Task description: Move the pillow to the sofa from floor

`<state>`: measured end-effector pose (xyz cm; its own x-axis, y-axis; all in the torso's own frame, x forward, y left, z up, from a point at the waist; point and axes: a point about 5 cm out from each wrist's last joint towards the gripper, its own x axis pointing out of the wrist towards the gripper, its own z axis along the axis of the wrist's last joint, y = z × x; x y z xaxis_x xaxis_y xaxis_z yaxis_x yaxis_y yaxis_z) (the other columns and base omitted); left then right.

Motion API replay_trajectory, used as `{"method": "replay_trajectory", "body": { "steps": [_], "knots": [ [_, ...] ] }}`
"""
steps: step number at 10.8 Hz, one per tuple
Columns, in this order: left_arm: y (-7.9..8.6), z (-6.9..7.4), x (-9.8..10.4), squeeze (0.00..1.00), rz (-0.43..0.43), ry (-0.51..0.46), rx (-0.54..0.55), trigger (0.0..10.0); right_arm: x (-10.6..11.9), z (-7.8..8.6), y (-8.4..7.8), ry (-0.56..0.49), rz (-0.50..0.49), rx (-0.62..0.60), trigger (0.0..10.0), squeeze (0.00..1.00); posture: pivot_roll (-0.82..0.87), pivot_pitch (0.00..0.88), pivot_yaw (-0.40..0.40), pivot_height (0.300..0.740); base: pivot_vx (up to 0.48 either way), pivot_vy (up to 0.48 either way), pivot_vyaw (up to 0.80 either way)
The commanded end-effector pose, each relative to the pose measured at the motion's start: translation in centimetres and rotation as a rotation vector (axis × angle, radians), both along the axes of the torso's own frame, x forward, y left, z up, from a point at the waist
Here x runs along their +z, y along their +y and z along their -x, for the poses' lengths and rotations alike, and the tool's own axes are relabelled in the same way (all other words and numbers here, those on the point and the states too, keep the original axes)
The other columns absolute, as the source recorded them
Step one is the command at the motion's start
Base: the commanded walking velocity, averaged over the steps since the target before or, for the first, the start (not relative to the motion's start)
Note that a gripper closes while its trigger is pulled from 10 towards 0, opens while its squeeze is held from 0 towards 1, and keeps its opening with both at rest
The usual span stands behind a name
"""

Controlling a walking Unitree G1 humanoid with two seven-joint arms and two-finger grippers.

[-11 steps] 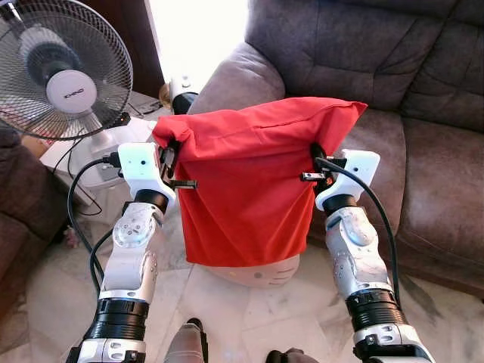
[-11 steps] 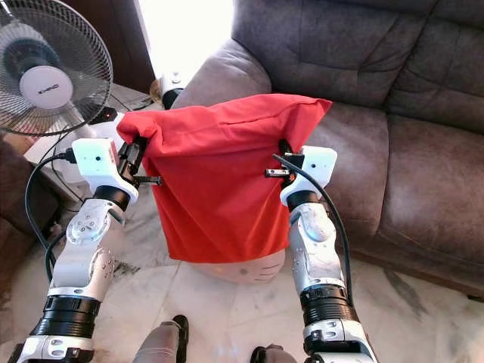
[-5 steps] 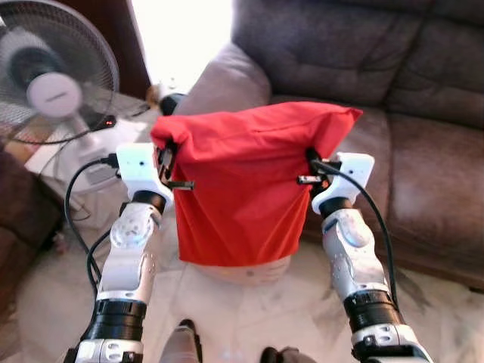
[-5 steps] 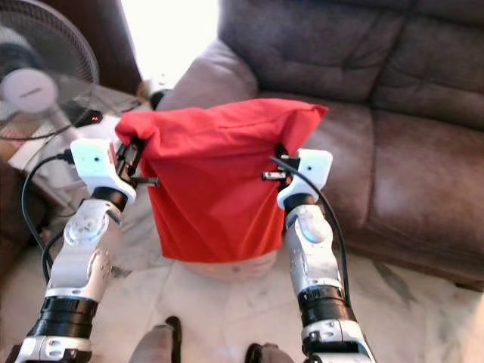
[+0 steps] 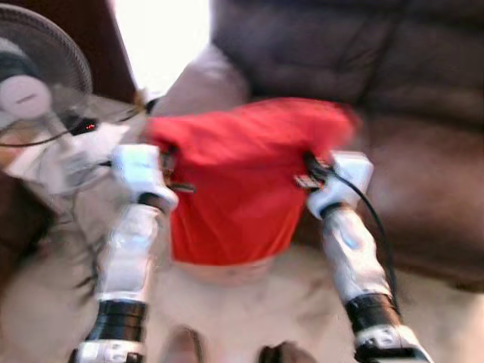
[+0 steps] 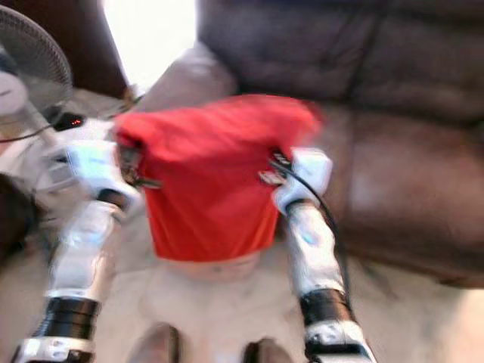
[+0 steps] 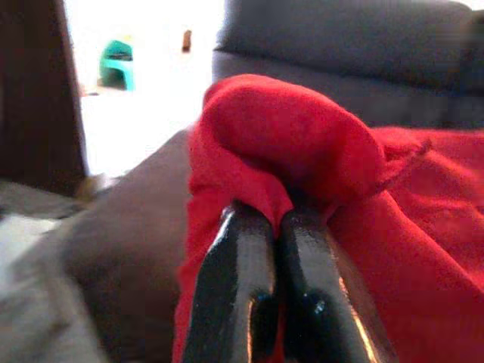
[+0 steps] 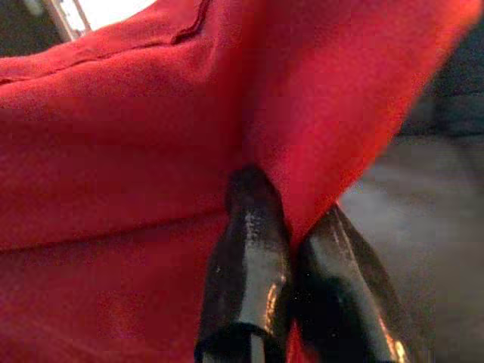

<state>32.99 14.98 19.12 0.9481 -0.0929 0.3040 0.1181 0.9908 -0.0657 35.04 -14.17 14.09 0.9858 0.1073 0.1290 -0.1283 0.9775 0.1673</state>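
Both grippers pinch the red pillow [image 5: 234,181] by its upper corners, the left gripper [image 7: 276,227] and the right gripper [image 8: 291,227] each with fingers closed tight on a fold of cloth. It hangs in the air between the arms, top edge running side to side, in front of the brown sofa [image 5: 408,91]. Pale floor [image 5: 249,310] lies below; a standing fan [image 5: 30,76] is at the left.

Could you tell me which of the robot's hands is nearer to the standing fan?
Left. The left hand grips the red pillow on the fan's side; the right hand grips its far side, nearer the sofa.
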Motion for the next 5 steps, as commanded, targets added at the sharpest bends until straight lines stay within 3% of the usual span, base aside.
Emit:
{"method": "replay_trajectory", "body": {
  "steps": [1, 4, 5],
  "knots": [
    [0.74, 0.29, 1.17, 0.0, -0.012, -0.062, 0.019, 10.0, 2.42, -0.35, 0.28, -0.106, -0.004, 0.002, 10.0, 0.0, 0.19, 0.17, -0.036, 0.74, 0.0, -0.3, 0.0],
    [0.73, 0.22, 1.18, 0.0, -0.011, -0.064, 0.014, 10.0, 2.43, -0.48, 0.08, -0.099, -0.009, -0.001, 10.0, 0.0, 0.18, 0.167, -0.036, 0.74, 0.0, -0.298, 0.0],
    [0.68, 0.21, 1.14, 0.0, -0.01, -0.063, 0.012, 10.0, 2.39, -0.5, 0.06, -0.097, -0.018, -0.001, 10.0, 0.0, 0.18, 0.164, -0.038, 0.74, 0.0, -0.296, -0.73]
  ]
}}
